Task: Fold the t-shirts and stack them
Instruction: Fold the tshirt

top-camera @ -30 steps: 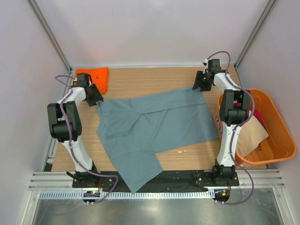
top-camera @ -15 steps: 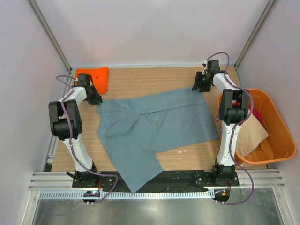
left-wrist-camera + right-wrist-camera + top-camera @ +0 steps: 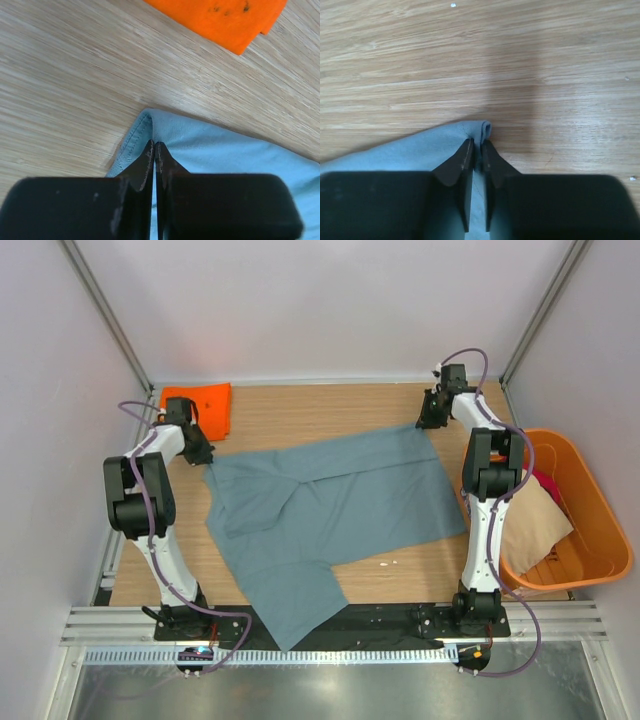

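A large grey-blue t-shirt (image 3: 330,510) lies spread across the wooden table, one sleeve hanging over the near edge. My left gripper (image 3: 205,457) is shut on its far left corner (image 3: 145,125); the jaws pinch the hem, seen in the left wrist view at the gripper (image 3: 154,146). My right gripper (image 3: 428,424) is shut on the far right corner (image 3: 481,128), a fold of cloth bunched between its fingertips (image 3: 476,145). A folded orange t-shirt (image 3: 203,404) lies at the far left corner, also in the left wrist view (image 3: 220,20).
An orange plastic tub (image 3: 590,530) stands at the right edge of the table, holding beige cloth (image 3: 535,525) and a bit of red. Grey walls close the table on three sides. Bare wood (image 3: 320,405) lies beyond the shirt.
Both grippers have closed on the shirt's far corners. The right arm has shifted slightly toward the back; the cloth's far right corner is pinched low at the table.
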`<state>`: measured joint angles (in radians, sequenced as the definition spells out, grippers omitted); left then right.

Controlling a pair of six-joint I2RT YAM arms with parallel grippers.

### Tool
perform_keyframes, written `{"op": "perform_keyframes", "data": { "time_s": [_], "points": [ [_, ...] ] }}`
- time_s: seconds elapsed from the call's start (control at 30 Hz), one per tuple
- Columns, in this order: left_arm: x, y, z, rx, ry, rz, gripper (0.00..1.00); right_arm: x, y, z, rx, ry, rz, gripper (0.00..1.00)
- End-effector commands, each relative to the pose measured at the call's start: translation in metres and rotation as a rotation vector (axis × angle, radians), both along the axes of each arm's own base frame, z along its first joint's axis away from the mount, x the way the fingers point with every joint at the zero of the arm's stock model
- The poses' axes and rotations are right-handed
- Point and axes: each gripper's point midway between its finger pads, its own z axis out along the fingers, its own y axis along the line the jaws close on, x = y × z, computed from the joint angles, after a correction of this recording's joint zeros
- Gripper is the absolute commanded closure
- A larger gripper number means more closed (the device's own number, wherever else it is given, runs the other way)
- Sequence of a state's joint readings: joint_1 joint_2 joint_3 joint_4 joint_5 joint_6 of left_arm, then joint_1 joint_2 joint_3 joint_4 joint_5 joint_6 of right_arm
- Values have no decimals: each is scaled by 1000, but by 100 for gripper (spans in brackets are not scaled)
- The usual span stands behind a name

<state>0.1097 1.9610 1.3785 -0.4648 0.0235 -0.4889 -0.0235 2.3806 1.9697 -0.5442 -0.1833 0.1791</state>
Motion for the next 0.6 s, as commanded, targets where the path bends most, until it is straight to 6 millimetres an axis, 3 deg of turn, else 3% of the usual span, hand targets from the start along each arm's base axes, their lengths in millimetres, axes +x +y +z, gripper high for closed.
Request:
{"op": "perform_keyframes", "data": {
  "time_s": [0.0,0.13,0.23,0.27,0.33,0.37,0.43,0.47,0.5,0.57],
  "points": [
    [4,12,29,67,-51,17,100,12,-7,11,-20,-45,-50,86],
    [5,11,29,56,-49,22,100,17,-17,16,-59,-64,-103,95],
    [5,10,33,61,-53,23,100,18,-23,17,-79,-65,-124,93],
    [4,11,37,72,-49,25,86,19,-22,18,-77,-70,-121,80],
    [1,10,47,103,-51,30,66,16,-23,18,-83,-47,-124,69],
    [-3,16,61,147,-62,54,53,20,-25,26,-88,-54,-132,65],
    [-9,16,78,192,-75,69,43,11,-33,31,-136,-14,-176,59],
    [-18,21,87,227,-69,98,37,12,-37,46,-149,-31,-196,56],
    [-24,18,104,246,-96,102,36,7,-39,52,-160,-15,-212,55],
    [-42,13,115,250,-92,131,36,3,-45,68,-183,-24,-245,49]
  ]
}}
